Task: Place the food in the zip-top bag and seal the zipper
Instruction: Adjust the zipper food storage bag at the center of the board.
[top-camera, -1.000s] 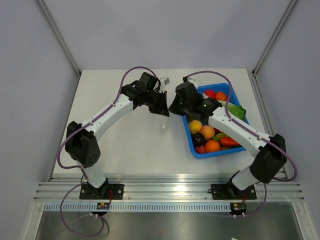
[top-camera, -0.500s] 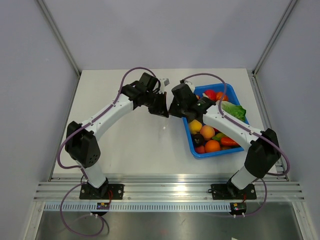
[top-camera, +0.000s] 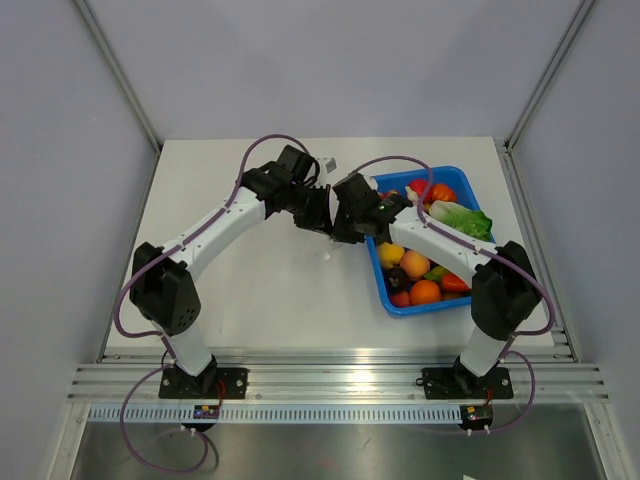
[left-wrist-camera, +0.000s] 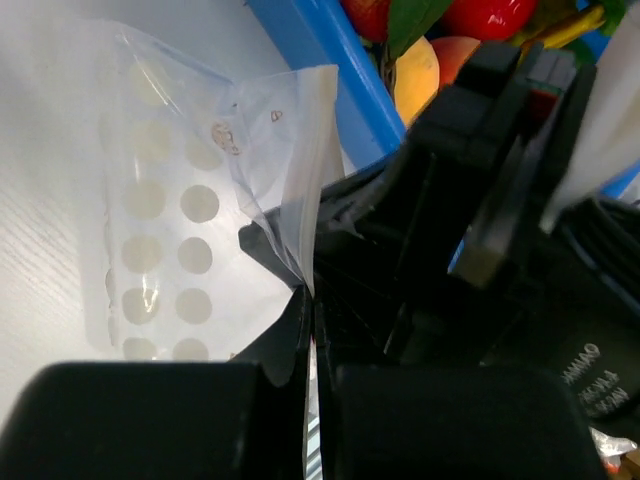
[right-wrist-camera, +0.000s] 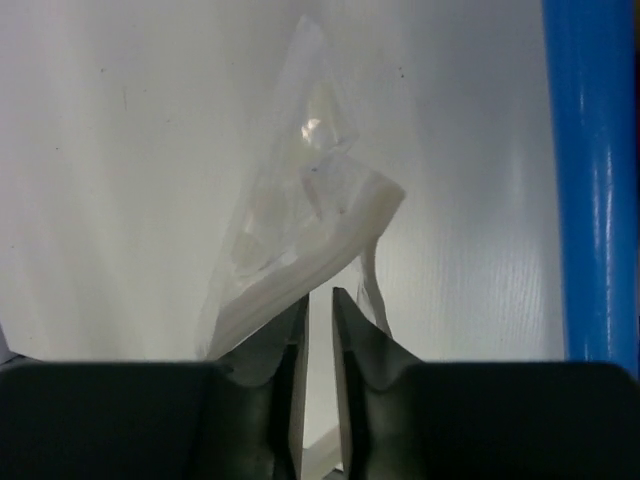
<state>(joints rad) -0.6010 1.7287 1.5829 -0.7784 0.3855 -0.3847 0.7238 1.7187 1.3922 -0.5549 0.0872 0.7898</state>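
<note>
The zip-top bag (left-wrist-camera: 200, 190), clear and crinkly, hangs above the table, and my left gripper (left-wrist-camera: 311, 300) is shut on its edge. In the right wrist view the zip-top bag (right-wrist-camera: 300, 215) stands just past my right gripper (right-wrist-camera: 320, 297). Its jaws are slightly apart with nothing between them, and a thick whitish strip, the zipper (right-wrist-camera: 320, 255), rests at the left fingertip. From above, the left gripper (top-camera: 318, 212) and right gripper (top-camera: 342, 218) almost touch at mid-table. The food (top-camera: 397, 277), a small dark fruit, lies in the blue tray.
The blue tray (top-camera: 430, 308) sits right of the grippers, holding orange and peach fruits (top-camera: 424, 291), red pieces and a green leafy cabbage (top-camera: 462, 216). Its blue wall (right-wrist-camera: 590, 180) runs close along the right gripper's right side.
My right gripper has come down and is still up against the left gripper and the bag. The left arm has hardly moved.
</note>
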